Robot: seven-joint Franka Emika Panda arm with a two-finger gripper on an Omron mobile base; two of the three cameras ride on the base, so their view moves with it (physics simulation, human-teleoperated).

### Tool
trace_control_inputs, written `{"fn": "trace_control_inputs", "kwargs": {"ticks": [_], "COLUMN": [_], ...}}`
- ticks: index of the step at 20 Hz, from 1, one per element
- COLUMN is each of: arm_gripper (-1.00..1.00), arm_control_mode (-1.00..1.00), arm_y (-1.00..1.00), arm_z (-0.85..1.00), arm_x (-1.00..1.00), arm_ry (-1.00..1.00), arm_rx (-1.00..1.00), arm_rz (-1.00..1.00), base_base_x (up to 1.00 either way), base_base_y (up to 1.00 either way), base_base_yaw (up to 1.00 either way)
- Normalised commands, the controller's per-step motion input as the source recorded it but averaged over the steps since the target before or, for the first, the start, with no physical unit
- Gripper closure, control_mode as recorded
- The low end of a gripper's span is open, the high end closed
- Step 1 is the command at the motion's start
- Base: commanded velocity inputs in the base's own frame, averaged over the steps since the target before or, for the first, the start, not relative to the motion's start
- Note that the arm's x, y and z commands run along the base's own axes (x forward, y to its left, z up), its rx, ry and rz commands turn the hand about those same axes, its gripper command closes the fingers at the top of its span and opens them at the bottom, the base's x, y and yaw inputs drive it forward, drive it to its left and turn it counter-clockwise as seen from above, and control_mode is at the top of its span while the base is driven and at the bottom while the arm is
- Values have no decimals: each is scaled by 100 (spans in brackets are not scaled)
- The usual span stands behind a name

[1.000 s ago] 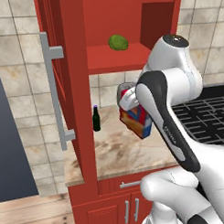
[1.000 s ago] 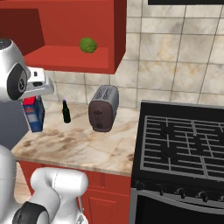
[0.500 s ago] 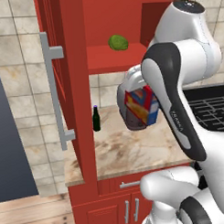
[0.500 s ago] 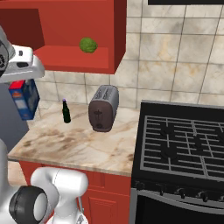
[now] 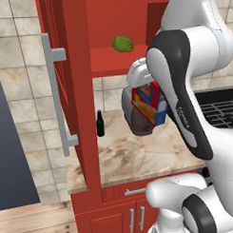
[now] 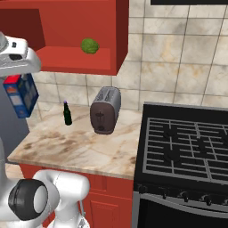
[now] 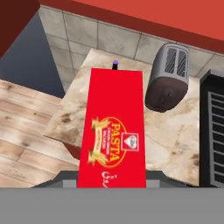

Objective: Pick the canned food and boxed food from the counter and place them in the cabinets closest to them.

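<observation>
The boxed food [image 5: 149, 105], a red carton with a blue side, hangs in the air above the counter [image 5: 120, 158], with my gripper [image 5: 145, 99] shut on it. In the right base view the boxed food [image 6: 21, 94] sits just under my white hand, below and left of the open cabinet's shelf [image 6: 67, 60]. The hand view looks down the carton's red PASTA front [image 7: 113, 131], with the fingers showing on either side. The red cabinet [image 5: 121, 58] stands open above, its door carrying a long silver handle [image 5: 58, 96]. The canned food is out of view.
A green round item [image 5: 123, 43] lies on the cabinet shelf. A dark green bottle [image 6: 67, 114] and a grey toaster [image 6: 105, 110] stand on the counter by the wall. A black stove [image 6: 187, 142] borders the counter on the right. A wooden floor [image 7: 26, 131] lies beyond the counter's edge.
The arm has lifted the boxed food higher off the counter, and the carton has shifted left in the right base view. The upper arm has swung up.
</observation>
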Motion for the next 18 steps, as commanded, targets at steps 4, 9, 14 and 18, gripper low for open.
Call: {"fn": "trace_control_inputs", "kwargs": {"ticks": [4,9,14,18], "arm_gripper": [100,100,100,100], "arm_control_mode": [-100,-100,-100,-100], "arm_y": [-6,-3,0,0], "arm_z": [28,26,12,9], "arm_x": [-12,-9,0,3], "arm_ry": [-18,-20,-14,-14], "arm_rx": [5,4,0,0], "arm_rz": [-1,0,0,0], "base_base_x": [0,0,0,0], "base_base_y": [0,0,0,0], "base_base_yaw": [0,0,0,0]}}
